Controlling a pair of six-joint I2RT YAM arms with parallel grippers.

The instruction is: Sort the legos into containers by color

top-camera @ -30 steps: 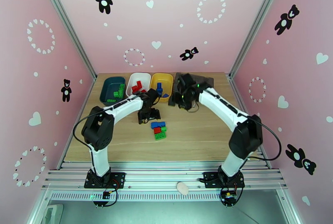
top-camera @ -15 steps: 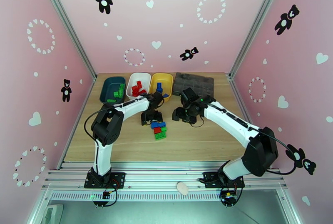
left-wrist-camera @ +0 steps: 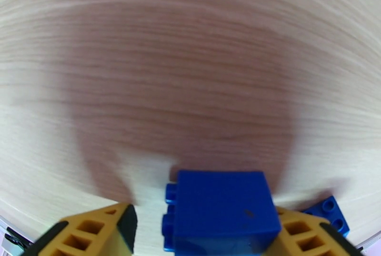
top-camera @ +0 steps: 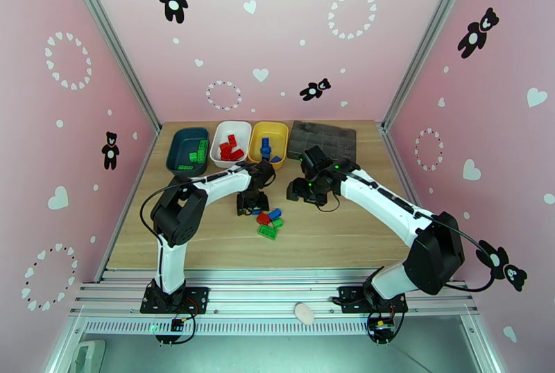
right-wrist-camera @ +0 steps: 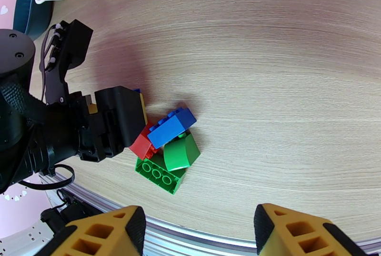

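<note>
Blue plastic sits between the left gripper's (left-wrist-camera: 205, 226) yellow fingers (left-wrist-camera: 90, 233): a blue brick (left-wrist-camera: 221, 209) rests against one pad with a gap at the other, so the jaws look spread rather than pinching, though the cropped wrist view leaves some doubt. Just beside it on the wooden table (left-wrist-camera: 190, 62) lie a second blue brick (right-wrist-camera: 171, 127), a red brick (right-wrist-camera: 143, 145) and two green bricks (right-wrist-camera: 180, 153). The right gripper (right-wrist-camera: 197, 223) hovers near this pile, fingers wide apart and empty. Beyond both grippers stand the teal tray (top-camera: 180, 142), white tray (top-camera: 223, 130) and yellow tray (top-camera: 279, 135), holding green, red and blue legos respectively.
</note>
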